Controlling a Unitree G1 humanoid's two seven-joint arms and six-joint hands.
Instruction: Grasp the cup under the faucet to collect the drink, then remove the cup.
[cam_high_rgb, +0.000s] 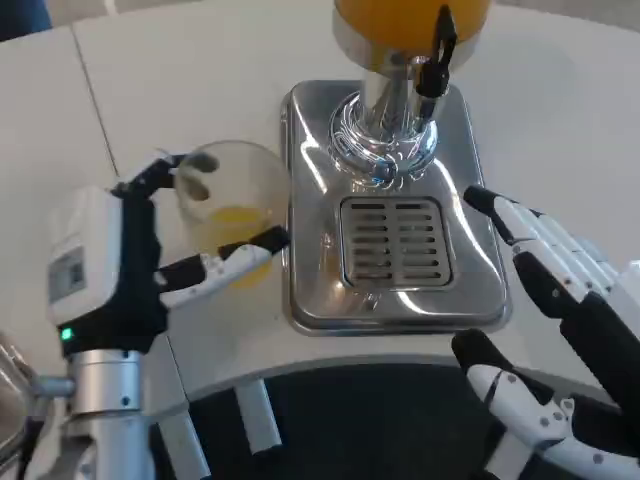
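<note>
Carrying the cup (228, 205) away from the dispenser is the step I judge to be in hand, and doing it well means keeping the cup upright and moving it slowly, since there is orange drink in its lower part that could slosh. I would hold the wrist level and set the cup down on the white table (180, 90) well apart from the drip tray (395, 245) before letting go.

My left hand (150, 265) is grasping the cup: one white and black finger wraps across the front of the clear wall, and dark fingers hook around the far rim. The cup is to the left of the steel tray, beside its edge and clear of the faucet (437, 55). I cannot tell whether its base touches the table or hangs above it.

My right hand (555, 300) holds nothing, its fingers spread apart, hovering just beside the tray's right edge with one fingertip over the tray's rim
</note>
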